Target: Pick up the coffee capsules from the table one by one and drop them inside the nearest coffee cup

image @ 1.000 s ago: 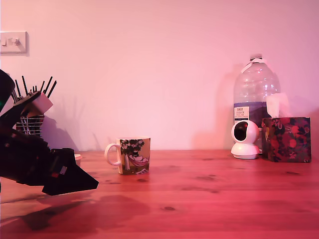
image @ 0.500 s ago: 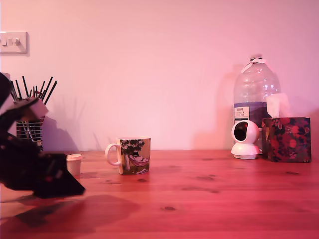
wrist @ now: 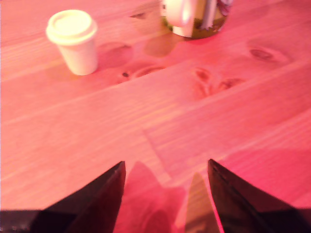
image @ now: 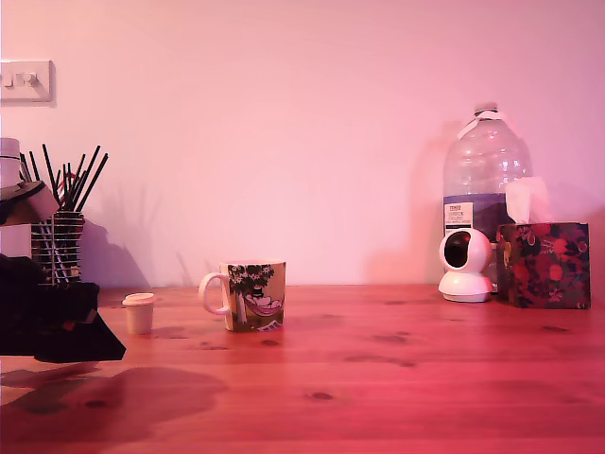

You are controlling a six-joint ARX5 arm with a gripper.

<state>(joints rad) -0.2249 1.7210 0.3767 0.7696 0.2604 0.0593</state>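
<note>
Jaws apart and empty: the wrist view shows the 2 dark fingertips of the gripper (wrist: 165,170) spread wide over bare wood, with nothing between them and only their shadow on the boards below. In the exterior view the gripper (image: 90,345) is a dark wedge at the far left edge, low above the table (image: 397,378), its tip pointing to the exterior view's right and its shadow spread on the wood in front.

1 coffee capsule (image: 139,312) stands on the table, flat rim up, just to the exterior view's left of the coffee cup (image: 248,295) and clearly apart from it. It is also apart from the gripper, lying between the gripper and the cup and a little farther back. In the wrist view the coffee capsule (wrist: 74,41) sits well ahead of the fingertips, with the lower part of the coffee cup (wrist: 194,18) beyond it at the frame edge, handle turned toward the capsule's side.

The cup's handle points to the exterior view's left. Whether anything lies inside the cup cannot be seen.

Behind the gripper, against the wall, a wire holder of black sticks (image: 61,222) stands. At the far right of the exterior view are a large water bottle (image: 484,189), a small white camera (image: 465,265) and a floral tissue box (image: 544,263), all well away from the cup.
</note>
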